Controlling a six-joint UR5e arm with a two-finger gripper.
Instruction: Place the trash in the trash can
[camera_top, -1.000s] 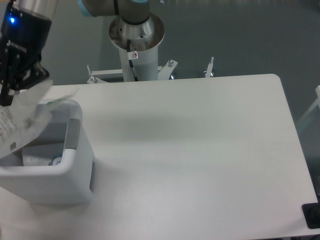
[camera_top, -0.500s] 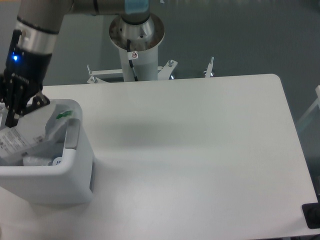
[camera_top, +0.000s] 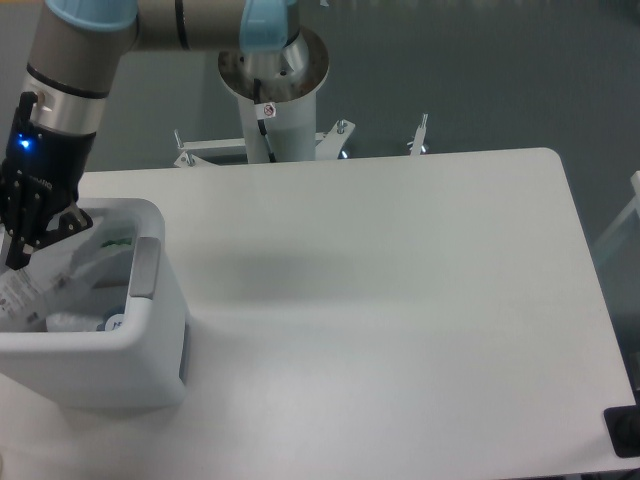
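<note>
Pincer (camera_top: 30, 235) at far left, poised over the open mouth of the trash can (camera_top: 150, 345); its dark fingers are opening to release the upper edge of the plastic bag (camera_top: 70, 270), though the exact grip is partly hidden. Counter (camera_top: 400, 300): a broad white surface, bare to the right of the bin. Trash can: large white bin standing at the counter's left, near edge. Plastic bag: a second ago it hung above the rim; it now lies mostly inside the bin, its green strip (camera_top: 118, 241) below the rim line, so the drop is judged nearly complete and release is under way. Bottle (camera_top: 85, 322): a pale shape with a round cap at the bin's bottom, probably the bottle, already deposited. Arm pedestal (camera_top: 272, 90) and metal brackets (camera_top: 345, 135) stand beyond the far edge; nothing obstructs the pincer's withdrawal.
</note>
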